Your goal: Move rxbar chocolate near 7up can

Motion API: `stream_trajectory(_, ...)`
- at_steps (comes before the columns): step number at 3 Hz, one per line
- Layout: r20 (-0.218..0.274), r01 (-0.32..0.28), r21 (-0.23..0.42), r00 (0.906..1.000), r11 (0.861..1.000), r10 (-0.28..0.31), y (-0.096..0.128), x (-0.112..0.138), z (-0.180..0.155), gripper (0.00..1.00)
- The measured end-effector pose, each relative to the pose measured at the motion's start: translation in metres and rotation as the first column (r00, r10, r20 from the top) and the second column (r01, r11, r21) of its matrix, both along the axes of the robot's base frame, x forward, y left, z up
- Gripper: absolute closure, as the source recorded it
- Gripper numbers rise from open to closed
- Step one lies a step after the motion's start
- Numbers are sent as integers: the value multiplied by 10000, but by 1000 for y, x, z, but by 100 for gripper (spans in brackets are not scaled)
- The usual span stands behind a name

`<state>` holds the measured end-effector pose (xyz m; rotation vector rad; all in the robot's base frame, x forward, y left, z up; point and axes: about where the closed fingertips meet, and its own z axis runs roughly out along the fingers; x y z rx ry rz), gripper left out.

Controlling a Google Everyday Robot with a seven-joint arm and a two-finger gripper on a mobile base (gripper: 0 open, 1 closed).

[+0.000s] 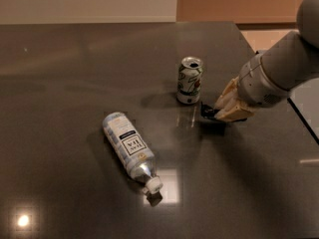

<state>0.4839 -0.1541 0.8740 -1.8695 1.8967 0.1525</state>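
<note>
Bench (75,59): dark, glossy, with lamp glare low on the left.

The 7up can (190,81) stands upright right of centre, its opened top facing up. The gripper (219,112) sits low over the bench just to the can's right, at the end of the grey arm (279,68) that enters from the right edge. The jaws look pressed onto the rxbar chocolate (207,111). Only a dark end of the bar pokes out towards the can, down at bench level. That end is close beside the can's base, and I cannot tell whether it touches.

Step in hand, as I judge it: setting the bar down by the can.
- The bar is near enough already, so no further push towards the can is needed. A nudge could tip the can or slide it.
- Lower the bar until it lies flat on the bench, then spread the jaws gently so the slick wrapper does not cling or skid.
- Lift straight up and pull back to the right, away from the can.

A clear plastic bottle (130,146) lies on its side well to the left, cap towards the camera, out of the working path.

Writing:
- Bottle: white label with dark block print that sits the wrong way round for reading. I cannot make out the letters.
- Can: white and green body with a red spot, no legible words.
- Bar: no lettering visible.
</note>
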Motion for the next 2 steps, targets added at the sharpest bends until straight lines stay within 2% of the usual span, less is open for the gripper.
stream_trajectory(1,279,-221,-99,9994,9997,224,3,17,-2,84)
stream_trajectory(2,420,-382,-159,9984,9991,389,6,28,-7,59)
